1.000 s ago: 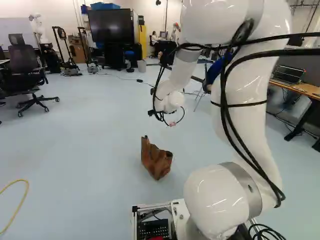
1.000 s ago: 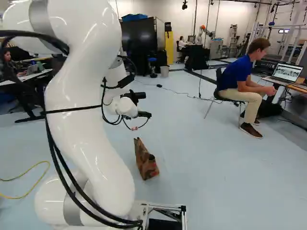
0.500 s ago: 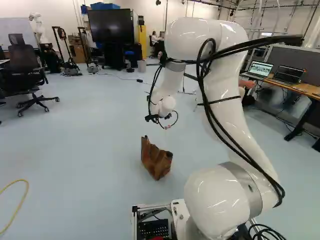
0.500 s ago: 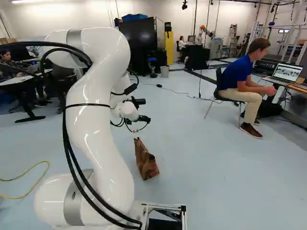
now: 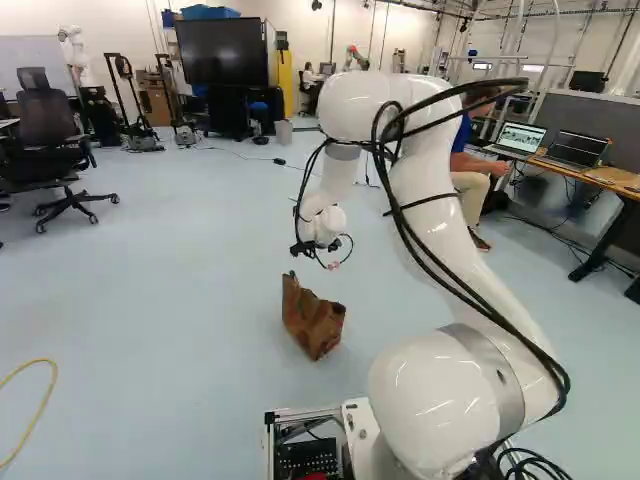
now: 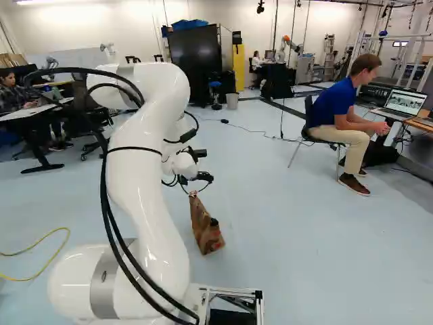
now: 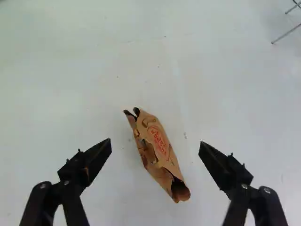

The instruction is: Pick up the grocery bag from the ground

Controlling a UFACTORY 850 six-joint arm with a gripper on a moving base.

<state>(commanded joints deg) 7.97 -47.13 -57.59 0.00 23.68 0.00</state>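
Note:
In the right base view my gripper (image 6: 199,180) hangs just above the top of the brown paper grocery bag (image 6: 206,230). The left base view has the bag (image 5: 315,325) standing crumpled on the floor, with its top end leaning up. Seen from the wrist, the gripper (image 7: 155,142) is open, its two black fingers wide apart. The bag (image 7: 162,157) lies below and between them, slanted, with space on both sides and touching neither. Dark handles or tips show at its far end. The orange pads are hidden.
A yellow cable (image 5: 45,405) lies on the floor at the left of the left base view. An office chair (image 5: 60,145) stands beyond it. In the right base view a person sits on a chair (image 6: 311,128) beside a desk with laptops (image 6: 404,103).
The arm has folded down and its gripper has come lower, closer above the bag. The fingers' state shows in no earlier view. Base and bag have stayed put.

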